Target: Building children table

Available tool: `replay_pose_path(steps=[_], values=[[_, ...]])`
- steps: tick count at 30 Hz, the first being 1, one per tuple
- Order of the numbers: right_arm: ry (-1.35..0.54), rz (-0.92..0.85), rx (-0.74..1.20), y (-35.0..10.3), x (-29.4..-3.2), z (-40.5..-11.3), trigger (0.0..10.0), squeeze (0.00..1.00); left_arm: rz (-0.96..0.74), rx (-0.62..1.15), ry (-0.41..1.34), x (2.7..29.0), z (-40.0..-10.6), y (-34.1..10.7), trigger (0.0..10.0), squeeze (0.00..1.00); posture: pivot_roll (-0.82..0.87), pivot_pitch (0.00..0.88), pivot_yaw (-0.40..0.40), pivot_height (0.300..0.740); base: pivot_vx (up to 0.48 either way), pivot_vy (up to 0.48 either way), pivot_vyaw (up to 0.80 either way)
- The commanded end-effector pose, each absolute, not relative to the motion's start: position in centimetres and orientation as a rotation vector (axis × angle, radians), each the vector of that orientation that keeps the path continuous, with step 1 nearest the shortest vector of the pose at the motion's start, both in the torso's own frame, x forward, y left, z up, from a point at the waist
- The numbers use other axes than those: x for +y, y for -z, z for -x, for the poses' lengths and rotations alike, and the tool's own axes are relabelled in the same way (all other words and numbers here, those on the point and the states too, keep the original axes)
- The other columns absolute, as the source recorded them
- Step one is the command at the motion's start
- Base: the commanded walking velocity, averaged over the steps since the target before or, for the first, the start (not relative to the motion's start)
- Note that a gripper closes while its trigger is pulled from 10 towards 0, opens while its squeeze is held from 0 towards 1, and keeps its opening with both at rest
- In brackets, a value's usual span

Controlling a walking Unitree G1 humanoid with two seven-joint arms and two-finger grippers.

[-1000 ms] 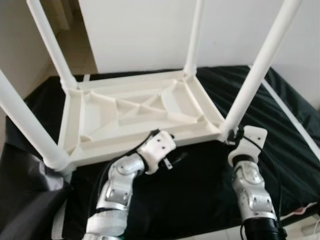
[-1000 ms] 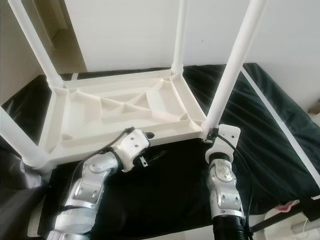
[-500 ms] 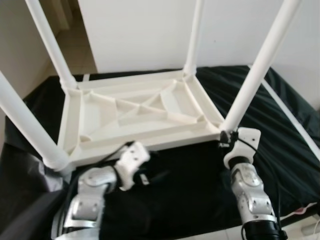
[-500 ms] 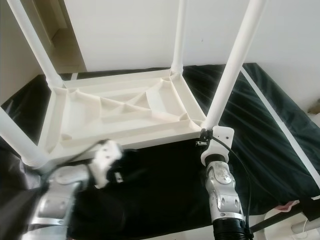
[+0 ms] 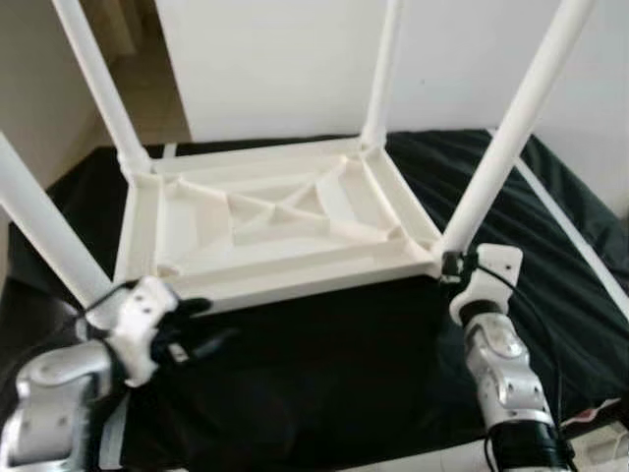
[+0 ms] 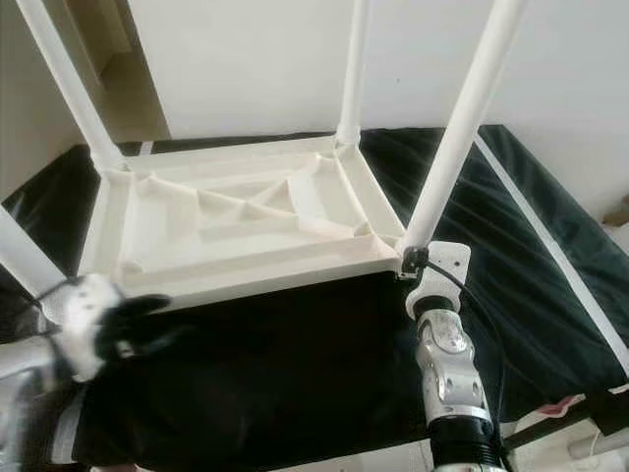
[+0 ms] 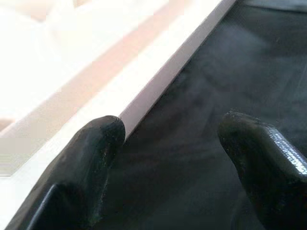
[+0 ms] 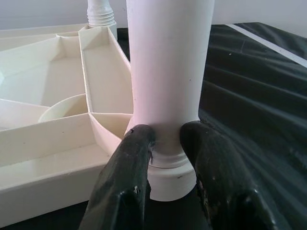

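Change: left gripper [image 5: 192, 323] has swung from middle of front rim toward near-left corner of upturned table top [image 5: 270, 231]; fingers spread, holding nothing, one fingertip [image 7: 103, 139] at rim edge. Right gripper [image 8: 165, 143] unmoved, fingertips at base of near-right leg [image 5: 511, 128]. Likely near-left leg [image 5: 44, 231] next. All four legs upright in corner sockets. Top lies on black sheet [image 5: 324, 364]; free sheet along front, walls close behind.

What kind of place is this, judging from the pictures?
Probably a room in a home: a white plastic table lies upside down on a black-covered surface, perhaps a bed, before a plain white wall.
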State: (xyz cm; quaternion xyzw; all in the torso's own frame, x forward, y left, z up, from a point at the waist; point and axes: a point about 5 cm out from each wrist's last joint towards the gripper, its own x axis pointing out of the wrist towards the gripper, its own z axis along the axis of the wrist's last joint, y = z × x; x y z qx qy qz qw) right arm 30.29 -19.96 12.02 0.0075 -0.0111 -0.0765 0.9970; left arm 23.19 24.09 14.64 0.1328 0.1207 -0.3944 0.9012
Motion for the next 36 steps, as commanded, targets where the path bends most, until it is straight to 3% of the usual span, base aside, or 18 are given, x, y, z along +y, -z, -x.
replay_pose_path(steps=[1,9,12,20,23,26,27,29,31,36], values=[[0.181,-0.024,-0.025,-12.0,-20.8,-30.3,10.0,0.0,-0.264,0.257,0.848,24.4,-22.8,-14.6,10.0,0.0,0.06,0.021,-0.045,0.74,0.0,0.0,0.0],[0.235,-0.017,-0.028,-12.3,-22.4,-31.0,10.0,0.0,-0.233,0.308,0.72,28.7,-21.1,-14.8,10.0,0.0,0.08,0.015,-0.05,0.74,0.0,0.0,0.0],[0.282,-0.012,-0.033,-12.5,-24.1,-31.4,10.0,0.0,-0.255,0.433,0.66,31.1,-19.3,-13.6,10.0,0.0,0.09,0.018,-0.051,0.74,0.0,0.0,0.0],[0.331,-0.004,-0.046,-13.2,-26.1,-31.9,10.0,0.0,-0.297,0.535,0.571,33.7,-18.0,-13.0,10.0,0.0,0.1,0.025,-0.051,0.74,0.0,0.0,0.0],[0.345,0.002,-0.047,-13.2,-26.7,-31.9,10.0,0.0,-0.343,0.513,0.41,36.3,-18.9,-13.9,10.0,0.0,0.11,0.028,-0.051,0.74,0.0,0.0,0.0],[0.348,0.002,-0.048,-13.2,-26.8,-31.9,10.0,0.0,-0.35,0.507,0.347,37.2,-19.2,-14.2,10.0,0.0,0.11,0.027,-0.05,0.74,0.0,0.0,0.0],[0.343,-0.002,-0.047,-13.0,-26.5,-31.9,10.0,0.0,-0.408,0.459,0.247,38.5,-20.2,-15.1,10.0,0.0,0.11,0.028,-0.049,0.74,0.0,0.0,0.0],[0.343,-0.002,-0.047,-13.0,-26.5,-31.9,10.0,0.0,-0.408,0.459,0.247,38.5,-20.2,-15.1,10.0,0.0,0.11,0.028,-0.049,0.74,0.0,0.0,0.0],[0.318,-0.018,-0.043,-12.5,-25.6,-31.8,10.0,0.0,-0.507,0.33,0.045,40.3,-22.4,-17.3,10.0,0.0,0.11,0.027,-0.049,0.74,0.0,0.0,0.0],[0.275,-0.027,-0.039,-12.1,-24.6,-31.7,10.0,0.0,-0.521,0.22,-0.077,41.1,-24.2,-19.3,10.0,0.0,0.1,0.026,-0.044,0.74,0.0,0.0,0.0]])
